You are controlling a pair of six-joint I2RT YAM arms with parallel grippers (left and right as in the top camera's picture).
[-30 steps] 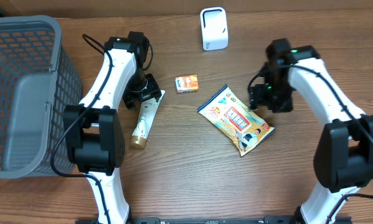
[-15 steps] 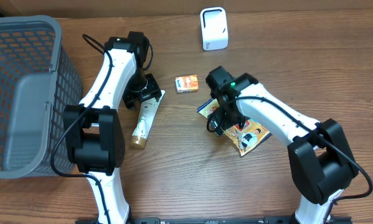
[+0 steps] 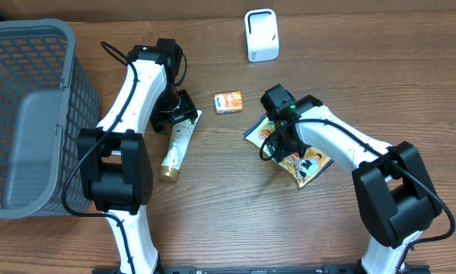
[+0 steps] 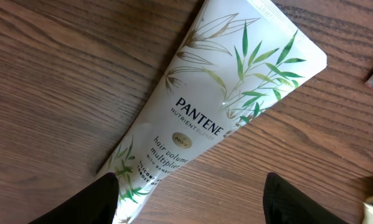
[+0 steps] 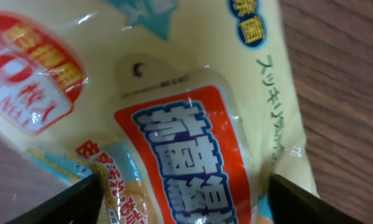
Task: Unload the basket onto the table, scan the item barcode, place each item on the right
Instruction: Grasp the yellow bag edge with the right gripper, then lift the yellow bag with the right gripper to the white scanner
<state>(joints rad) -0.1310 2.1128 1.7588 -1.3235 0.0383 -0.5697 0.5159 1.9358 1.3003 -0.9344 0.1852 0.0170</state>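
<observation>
The snack bag [image 3: 311,161] lies flat on the worktop [image 3: 235,221], a bit right of the middle. In the overhead view its long side runs from about 10 o'clock to about 4 o'clock. The right pincer [image 3: 278,143] hangs just over the bag's middle. Its two fingers stand wide apart and hold nothing. I think the next job is to close on the bag and lift it.

The white scanner [image 3: 259,34] stands at about 12 o'clock from the bag, well apart from it. So the bag has to travel that way. The right arm is the nearer one for this.

The left pincer [image 3: 179,111] is released too. It sits over the flat end of the Pantene tube [image 3: 173,149]. No barcode shows on the bag's top face, so the bag may need a turn.
</observation>
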